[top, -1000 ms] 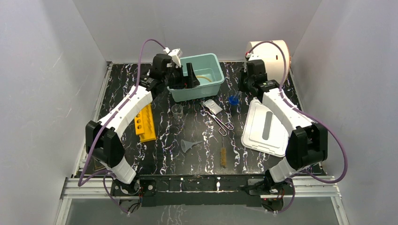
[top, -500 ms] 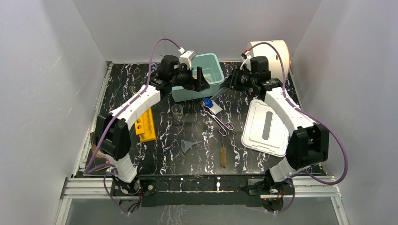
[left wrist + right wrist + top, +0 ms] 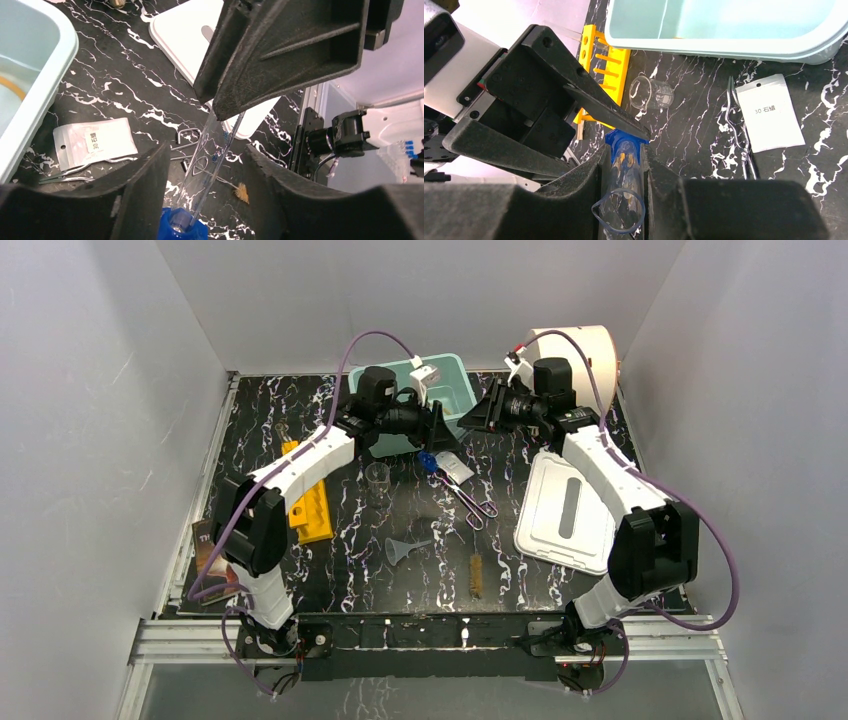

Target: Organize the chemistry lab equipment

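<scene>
Clear glass tube (image 3: 620,200) w/ blue cap (image 3: 624,141) held tilted above bench (image 3: 262,430), pinched in right tool (image 3: 624,156); on bench: clear beaker (image 3: 377,476) standing, clear funnel (image 3: 400,548) on its side, brown bristle brush (image 3: 477,575), metal tongs (image 3: 466,496).

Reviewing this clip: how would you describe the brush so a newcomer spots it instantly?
Start at the white lid on the right of the marbled table. Just left of its near corner lies the brush, close to the table's near edge. Unlike the clear funnel to its left and the metal tongs behind it, it has brown bristles.
</scene>
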`<state>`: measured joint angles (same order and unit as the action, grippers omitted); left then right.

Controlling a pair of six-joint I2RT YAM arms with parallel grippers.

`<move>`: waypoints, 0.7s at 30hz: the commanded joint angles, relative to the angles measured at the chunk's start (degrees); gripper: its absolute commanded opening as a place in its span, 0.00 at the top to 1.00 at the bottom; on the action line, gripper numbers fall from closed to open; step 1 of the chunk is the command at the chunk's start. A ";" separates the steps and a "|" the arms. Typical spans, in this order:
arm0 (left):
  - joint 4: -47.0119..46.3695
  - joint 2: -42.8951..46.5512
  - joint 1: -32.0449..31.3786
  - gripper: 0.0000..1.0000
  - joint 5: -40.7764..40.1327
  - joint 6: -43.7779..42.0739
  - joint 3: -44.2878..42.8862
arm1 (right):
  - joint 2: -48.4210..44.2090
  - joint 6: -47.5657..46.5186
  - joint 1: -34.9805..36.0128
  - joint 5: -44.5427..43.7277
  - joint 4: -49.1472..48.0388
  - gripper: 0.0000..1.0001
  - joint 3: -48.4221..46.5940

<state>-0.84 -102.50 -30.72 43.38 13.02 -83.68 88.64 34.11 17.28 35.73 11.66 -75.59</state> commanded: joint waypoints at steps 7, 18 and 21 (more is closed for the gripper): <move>6.31 -0.50 -0.31 0.72 1.79 -9.64 -2.01 | 1.76 0.39 -0.06 3.72 -2.25 0.76 -4.57; 13.84 -2.33 -0.56 0.67 2.73 -19.57 -6.80 | 3.45 0.94 -0.05 4.85 -1.38 0.75 -6.96; 16.12 -2.95 -0.82 0.71 3.08 -22.12 -8.15 | 3.79 0.97 -0.05 4.94 -1.28 0.75 -7.28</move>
<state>11.40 -104.97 -30.94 44.40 -3.36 -88.23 92.40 34.57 17.32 38.57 12.19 -79.48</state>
